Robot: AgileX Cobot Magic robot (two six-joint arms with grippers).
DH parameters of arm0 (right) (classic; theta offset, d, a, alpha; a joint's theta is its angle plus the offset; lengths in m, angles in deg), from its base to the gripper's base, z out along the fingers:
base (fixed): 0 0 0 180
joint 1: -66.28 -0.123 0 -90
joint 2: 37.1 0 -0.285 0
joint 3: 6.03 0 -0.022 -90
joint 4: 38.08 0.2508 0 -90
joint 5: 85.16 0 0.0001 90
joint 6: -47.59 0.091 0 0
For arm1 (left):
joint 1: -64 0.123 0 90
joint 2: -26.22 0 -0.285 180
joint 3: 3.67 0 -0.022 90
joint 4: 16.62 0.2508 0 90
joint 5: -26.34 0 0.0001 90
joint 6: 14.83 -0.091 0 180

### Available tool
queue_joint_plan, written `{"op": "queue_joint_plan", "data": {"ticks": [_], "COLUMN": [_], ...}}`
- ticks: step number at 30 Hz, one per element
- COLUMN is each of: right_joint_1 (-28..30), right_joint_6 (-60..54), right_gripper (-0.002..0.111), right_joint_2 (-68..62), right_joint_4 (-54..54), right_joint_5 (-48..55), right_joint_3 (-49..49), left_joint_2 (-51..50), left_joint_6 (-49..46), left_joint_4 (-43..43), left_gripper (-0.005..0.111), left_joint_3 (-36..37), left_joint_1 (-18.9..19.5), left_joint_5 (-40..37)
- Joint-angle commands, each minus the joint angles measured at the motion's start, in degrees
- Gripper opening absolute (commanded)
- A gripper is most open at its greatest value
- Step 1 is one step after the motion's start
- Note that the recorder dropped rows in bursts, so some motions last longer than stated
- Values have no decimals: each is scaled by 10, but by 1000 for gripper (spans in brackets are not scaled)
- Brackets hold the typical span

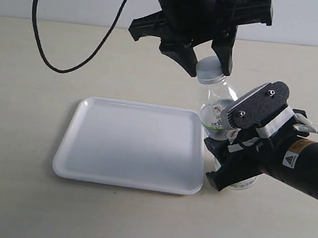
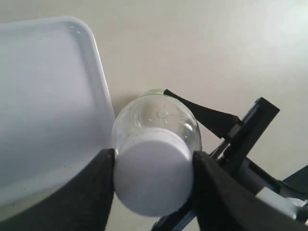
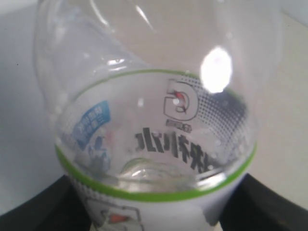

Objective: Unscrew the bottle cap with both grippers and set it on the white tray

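1. Closest to the exterior camera: right gripper (image 1: 223,163), clamped shut around the labelled lower body of the bottle (image 1: 214,103), just beside the right edge of the white tray (image 1: 132,142).
2. From the right wrist: green-banded label filling the view, dark fingers (image 3: 43,207) pressed in on either side of it.
3. Bottle tilted, not upright. Base near the tray's near right corner, neck leaning up and away from the right gripper. Long axis running from that gripper up into the other one.
4. Bottle cap (image 1: 210,71) seated on the neck at the top end of that axis, by the look of it not yet off.
5. Left gripper (image 1: 208,64) reaching down from above, closed on the cap. In the left wrist view, both fingers (image 2: 96,192) flush against opposite sides of the cap, no gap showing.
6. Crux of the coming move: turn about the leaning neck axis, not about the vertical. Otherwise, probably a slip on the cap.
7. Tray to the left of the cap and lower. Left gripper the one already on the cap for carrying it there.
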Motion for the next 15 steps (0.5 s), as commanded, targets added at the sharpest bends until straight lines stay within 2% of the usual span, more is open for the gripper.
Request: {"op": "queue_joint_plan", "data": {"ticks": [1, 4, 6, 11, 13, 15], "right_joint_1": [-2, -2, -2, -2, -2, -2], "right_joint_6": [7, 7, 7, 7, 7, 7], "right_gripper": [0, 0, 0, 0, 0, 0], "right_joint_2": [6, 6, 6, 6, 6, 6], "right_joint_4": [3, 3, 3, 3, 3, 3], "right_joint_5": [-29, -29, -29, -26, -25, -25], "right_joint_3": [3, 3, 3, 3, 3, 3], "left_joint_2": [1, 1, 1, 1, 1, 2], "left_joint_6": [-22, -35, -51, -127, -192, -264], "left_joint_4": [17, 17, 17, 17, 19, 19], "left_gripper": [2, 14, 30, 86, 99, 103], "left_joint_3": [-4, -4, -4, -4, -4, -4], "left_joint_1": [0, 0, 0, 0, 0, 0], "left_joint_5": [2, 2, 2, -9, -12, -12]}}
